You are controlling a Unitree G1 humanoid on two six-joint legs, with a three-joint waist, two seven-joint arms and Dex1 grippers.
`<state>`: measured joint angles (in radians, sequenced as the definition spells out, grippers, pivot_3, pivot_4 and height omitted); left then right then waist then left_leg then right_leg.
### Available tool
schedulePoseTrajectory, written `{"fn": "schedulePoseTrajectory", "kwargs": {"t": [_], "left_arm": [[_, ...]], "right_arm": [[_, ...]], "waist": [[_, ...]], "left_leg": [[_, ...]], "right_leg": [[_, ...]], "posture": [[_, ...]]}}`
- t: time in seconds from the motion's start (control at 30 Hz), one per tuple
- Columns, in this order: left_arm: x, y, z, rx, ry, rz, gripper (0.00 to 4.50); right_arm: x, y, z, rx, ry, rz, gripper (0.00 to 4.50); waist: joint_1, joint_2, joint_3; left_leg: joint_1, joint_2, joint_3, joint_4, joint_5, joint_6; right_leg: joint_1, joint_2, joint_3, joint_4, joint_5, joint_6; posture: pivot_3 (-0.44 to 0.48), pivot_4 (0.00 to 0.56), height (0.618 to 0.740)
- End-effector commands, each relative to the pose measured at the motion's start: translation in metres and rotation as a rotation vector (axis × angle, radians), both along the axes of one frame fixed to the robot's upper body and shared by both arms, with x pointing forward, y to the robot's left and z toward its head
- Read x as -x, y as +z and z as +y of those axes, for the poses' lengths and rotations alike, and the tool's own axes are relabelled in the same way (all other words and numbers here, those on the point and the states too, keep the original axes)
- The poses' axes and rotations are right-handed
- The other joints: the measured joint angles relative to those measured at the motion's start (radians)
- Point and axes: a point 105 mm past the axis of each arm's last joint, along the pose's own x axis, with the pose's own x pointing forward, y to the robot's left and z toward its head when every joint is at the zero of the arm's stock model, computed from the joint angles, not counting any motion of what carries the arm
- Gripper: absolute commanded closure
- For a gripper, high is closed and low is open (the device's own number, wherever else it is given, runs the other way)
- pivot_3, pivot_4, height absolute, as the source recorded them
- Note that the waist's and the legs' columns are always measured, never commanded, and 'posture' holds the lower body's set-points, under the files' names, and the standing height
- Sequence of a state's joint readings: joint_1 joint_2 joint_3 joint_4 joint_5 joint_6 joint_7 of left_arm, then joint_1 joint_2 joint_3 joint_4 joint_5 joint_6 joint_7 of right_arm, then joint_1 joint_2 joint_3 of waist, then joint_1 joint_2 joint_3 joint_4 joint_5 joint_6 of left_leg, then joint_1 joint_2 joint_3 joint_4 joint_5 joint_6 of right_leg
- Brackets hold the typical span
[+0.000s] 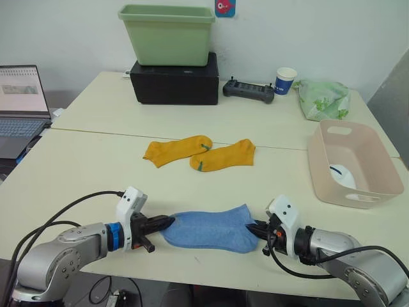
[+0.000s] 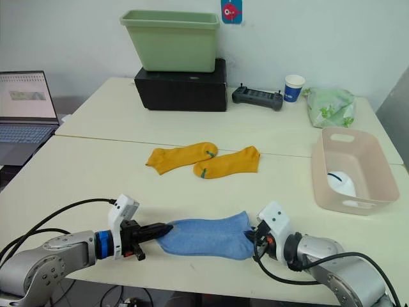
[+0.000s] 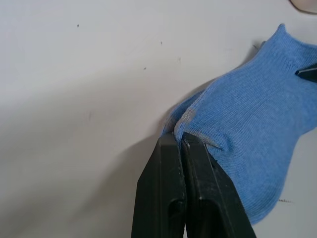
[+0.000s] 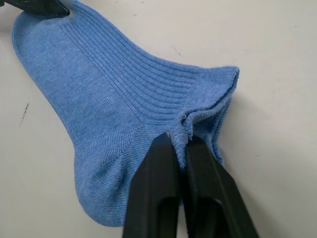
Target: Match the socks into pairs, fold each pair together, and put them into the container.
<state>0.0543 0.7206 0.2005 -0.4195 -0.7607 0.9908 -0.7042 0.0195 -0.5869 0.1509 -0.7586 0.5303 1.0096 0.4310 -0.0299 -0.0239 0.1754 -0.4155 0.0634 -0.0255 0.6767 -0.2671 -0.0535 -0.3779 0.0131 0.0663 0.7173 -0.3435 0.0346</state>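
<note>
Head view: blue socks lie stacked near the front table edge. Left gripper pinches the toe, right gripper the cuff.

L wrist: fingers clamped on the toe edge, both layers.

R wrist: clamped on the cuff. Fold evenly, w/o dropping a layer, then to the pink container, well off right.

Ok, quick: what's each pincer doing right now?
Left pincer: closed on the toe end of the light blue socks.
Right pincer: closed on their cuff end.

Ribbed knit cloth makes the blue socks, pinched by smooth black pincer fingers over the matt table.
</note>
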Motion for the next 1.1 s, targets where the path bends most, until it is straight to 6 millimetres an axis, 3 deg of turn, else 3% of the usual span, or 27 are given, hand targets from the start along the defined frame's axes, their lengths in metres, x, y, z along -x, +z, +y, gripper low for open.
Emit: {"fn": "schedulePoseTrajectory", "kwargs": {"t": [0.03,0.23,0.3,0.4,0.5,0.6,0.73,0.93,1.1], "left_arm": [[-0.001,0.007,0.002,-0.004,-0.003,-0.032,4.08],[0.004,0.029,0.016,-0.043,-0.006,-0.132,2.31],[0.007,0.038,0.023,-0.057,-0.018,-0.151,2.3],[0.006,0.054,0.037,-0.09,-0.036,-0.204,2.3],[0.003,0.065,0.028,-0.097,-0.1,-0.257,2.48],[0.003,0.065,0.007,-0.088,-0.202,-0.284,3.24],[0.008,0.049,-0.035,-0.084,-0.368,-0.291,4.5],[-0.004,0.012,-0.057,-0.082,-0.357,-0.257,4.5],[0.004,-0.017,-0.051,-0.156,-0.385,-0.18,4.5]], "right_arm": [[-0.002,0.006,-0.001,0.006,0.004,-0.037,3.08],[-0.007,0.027,-0.012,-0.029,-0.016,-0.13,0.98],[-0.003,0.04,-0.009,-0.072,0.023,-0.176,0.3],[0.002,0.059,-0.003,-0.086,0.094,-0.292,0.3],[0.005,0.063,0.004,-0.082,0.151,-0.318,0.27],[0.001,0.057,0.011,-0.069,0.167,-0.313,0.87],[-0.007,0.035,0.031,-0.024,0.212,-0.284,2.3],[0.0,0.012,0.038,-0.012,0.297,-0.209,4.48],[0.005,-0.008,0.036,0.036,0.319,-0.163,4.48]], "waist": [[0.0,0.0,0.0],[-0.001,0.0,0.0],[0.0,0.0,0.0],[0.0,0.0,0.001],[0.0,0.0,0.001],[0.0,0.0,0.0],[0.0,0.0,0.0],[0.0,0.0,0.0],[0.0,0.0,0.0]], "left_leg": [[0.0,0.0,0.0,0.0,0.0,0.0],[0.0,0.0,0.0,0.0,0.0,0.0],[0.0,0.0,0.0,0.0,0.0,0.0],[0.0,0.0,0.0,0.0,0.0,0.0],[0.0,0.0,0.0,-0.001,0.0,0.0],[0.0,0.0,0.001,0.0,0.0,0.0],[0.0,0.0,0.001,0.0,0.0,0.0],[-0.001,0.0,0.0,0.0,0.0,0.0],[0.0,0.0,0.0,0.0,0.0,0.0]], "right_leg": [[0.0,0.0,0.0,0.0,0.0,0.0],[0.0,0.0,0.0,0.0,0.0,0.0],[0.0,0.0,0.0,0.0,0.0,0.0],[0.0,0.0,0.0,0.0,0.0,0.0],[0.0,0.0,0.0,0.0,0.0,0.0],[0.0,0.0,0.0,-0.001,0.0,0.0],[0.0,0.0,0.0,-0.001,0.0,0.0],[0.0,0.0,0.0,0.0,0.0,0.0],[-0.001,0.001,0.0,0.0,0.0,0.0]], "posture": [[0.0,0.15,0.696],[0.0,0.15,0.696],[0.0,0.15,0.696],[0.0,0.15,0.696],[0.0,0.15,0.696],[0.0,0.15,0.696],[0.0,0.15,0.696],[0.0,0.15,0.696],[0.0,0.15,0.696]]}}
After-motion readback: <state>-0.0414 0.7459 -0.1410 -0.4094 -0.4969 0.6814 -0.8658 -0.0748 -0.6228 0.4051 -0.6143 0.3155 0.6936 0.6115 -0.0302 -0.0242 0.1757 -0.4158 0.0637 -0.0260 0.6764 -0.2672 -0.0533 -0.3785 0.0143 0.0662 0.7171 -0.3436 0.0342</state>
